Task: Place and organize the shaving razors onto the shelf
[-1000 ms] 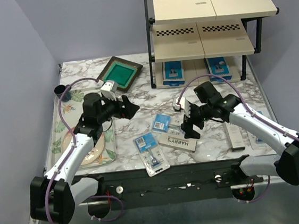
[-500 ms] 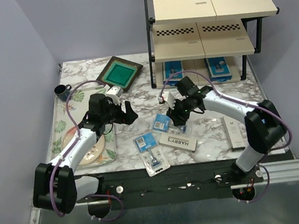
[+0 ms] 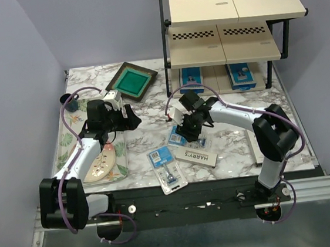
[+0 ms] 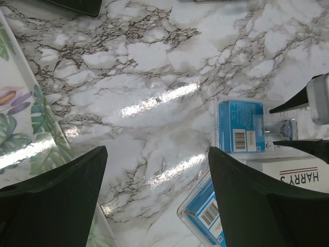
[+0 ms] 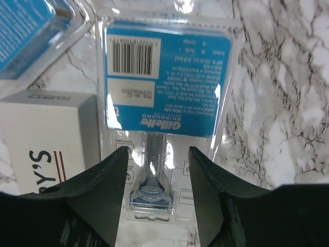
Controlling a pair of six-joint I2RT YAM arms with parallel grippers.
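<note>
Top external: the shelf (image 3: pixel 227 37) carries only two dark-blue boxes (image 3: pixel 191 79) on its bottom tier, well beyond both arms, and nothing shows on its top beige board, so most of the job looks undone. A blister pack (image 3: pixel 178 135) lies under the right jaws, with another pack (image 3: pixel 164 165) and the white HARRY'S box (image 3: pixel 196 155) just nearer the bases

Left wrist: the left jaws stand wide apart over the glossy marble counter (image 4: pixel 154 77), gripping nothing, with a floral tray (image 4: pixel 20 128) outside one jaw

Right wrist: the right jaws are apart, straddling the clear moulded-plastic pack with its light-blue card; the matte cardboard box sits just outside the gap
</note>
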